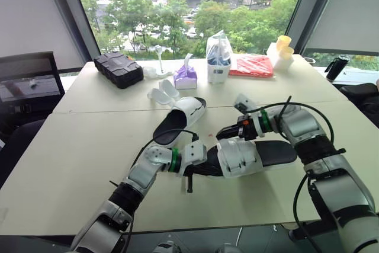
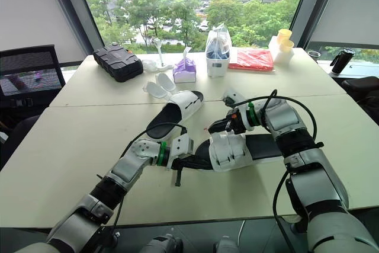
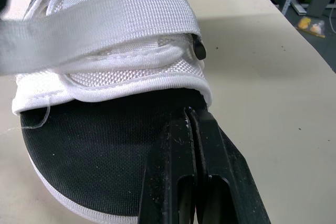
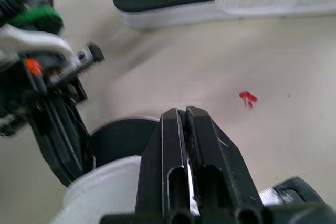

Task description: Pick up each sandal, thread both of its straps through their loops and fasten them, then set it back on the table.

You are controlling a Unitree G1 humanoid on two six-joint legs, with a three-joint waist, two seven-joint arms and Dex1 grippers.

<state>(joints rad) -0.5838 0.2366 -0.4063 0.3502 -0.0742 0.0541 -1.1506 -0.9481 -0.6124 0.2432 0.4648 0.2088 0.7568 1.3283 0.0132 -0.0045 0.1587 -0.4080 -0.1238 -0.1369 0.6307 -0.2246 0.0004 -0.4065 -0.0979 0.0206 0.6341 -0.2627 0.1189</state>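
**Left pincer** (image 3: 189, 113), nearest the viewer: its two black fingers are pressed together with nothing visible between them. Their tips lie on the dark insole at the toe of the near sandal (image 1: 240, 157), just at the edge of its white upper. This sandal lies across the near middle of the bench (image 1: 89, 146), toe to the left and heel to the right, and appears to rest on the surface.

**Right pincer** (image 4: 182, 111): it reaches in from the right, over the far side of the same white upper. Its fingers are narrow, almost closed, and a pale sliver shows between them; we cannot tell whether that is a strap end.

**Strap:** in the left wrist view a broad strap (image 3: 105, 30) lies across the upper beside a small black loop (image 3: 199, 50). We cannot tell whether it is threaded or pressed down.

**Far sandal** (image 1: 180, 117): it sits just beyond the near one, with no pincer on it, and its white upper lies across it towards its far end.

**Progress:** we judge the task to be in its first half. The near sandal is in work with its fastening unconfirmed, and the far sandal is not yet begun. Both have yet to be fastened and set down.
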